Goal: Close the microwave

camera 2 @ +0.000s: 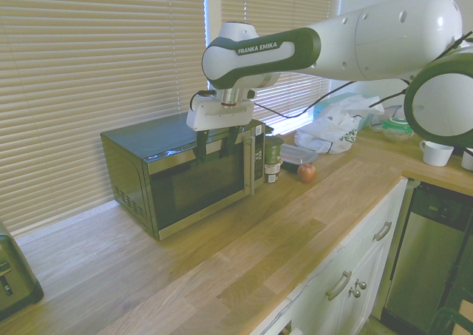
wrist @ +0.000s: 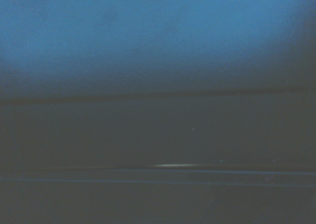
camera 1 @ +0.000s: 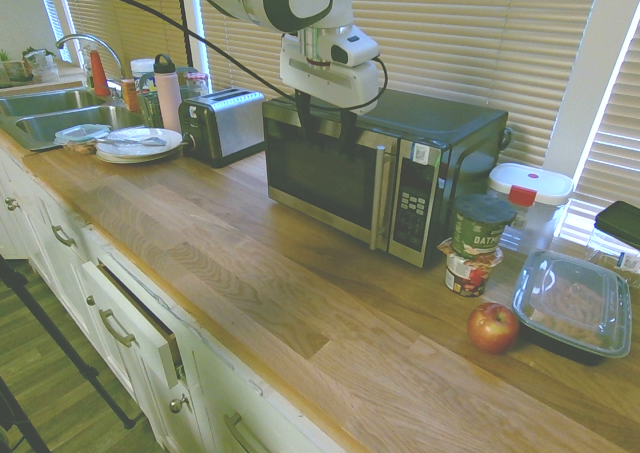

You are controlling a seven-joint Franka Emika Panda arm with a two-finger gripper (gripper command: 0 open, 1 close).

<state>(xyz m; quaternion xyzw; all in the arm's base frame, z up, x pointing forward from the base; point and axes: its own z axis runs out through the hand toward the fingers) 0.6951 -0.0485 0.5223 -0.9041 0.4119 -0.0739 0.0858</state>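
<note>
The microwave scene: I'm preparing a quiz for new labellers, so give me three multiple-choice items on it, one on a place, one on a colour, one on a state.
1. Where does the apple lie?
A. on the counter beside a lidded food tray
B. on top of the microwave
C. in the sink

2. What colour is the lid of the oats tub beside the microwave?
A. red
B. black
C. white

3. How does the microwave door stand?
A. wide open
B. taken off
C. shut or almost shut

Answers: 1 A, it rests on the wooden counter next to the food tray. 2 B, the lid looks black. 3 C, the door lies flush with the front in both outside views, with the gripper at its top edge, jaws apart.
</note>
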